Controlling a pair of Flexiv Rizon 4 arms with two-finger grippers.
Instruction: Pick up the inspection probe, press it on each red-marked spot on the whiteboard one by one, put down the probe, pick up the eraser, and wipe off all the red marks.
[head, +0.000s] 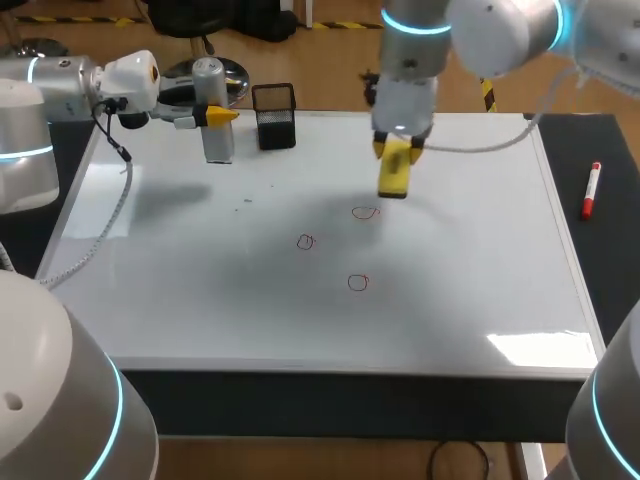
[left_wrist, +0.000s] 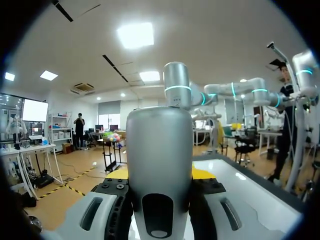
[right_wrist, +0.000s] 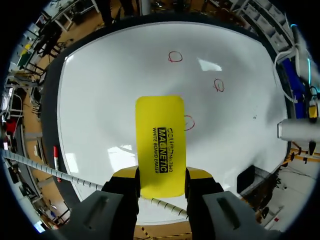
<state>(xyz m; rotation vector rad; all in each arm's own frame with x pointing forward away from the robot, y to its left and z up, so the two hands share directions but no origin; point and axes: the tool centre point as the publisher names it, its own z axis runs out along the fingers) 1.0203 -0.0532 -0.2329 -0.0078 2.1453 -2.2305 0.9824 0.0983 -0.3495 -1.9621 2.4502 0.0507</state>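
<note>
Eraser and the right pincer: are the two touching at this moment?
Touching. The right wrist view shows the yellow eraser clamped between the right pincer's two fingers, one pressed against each of its long edges.

Two arms over the tabletop, both tools gripping.

The left arm (head: 60, 80) reaches in level at the far left corner, its wrist lying sideways. The left tool (head: 222, 115) has its yellow tips clamped on either side of the upright probe (head: 213, 112). The right arm (head: 500, 30) bends in from the far right and turns its wrist straight down over the far middle. The right tool (head: 398, 150) pinches the eraser (head: 394, 172) by its upper end, one finger on each side.
</note>
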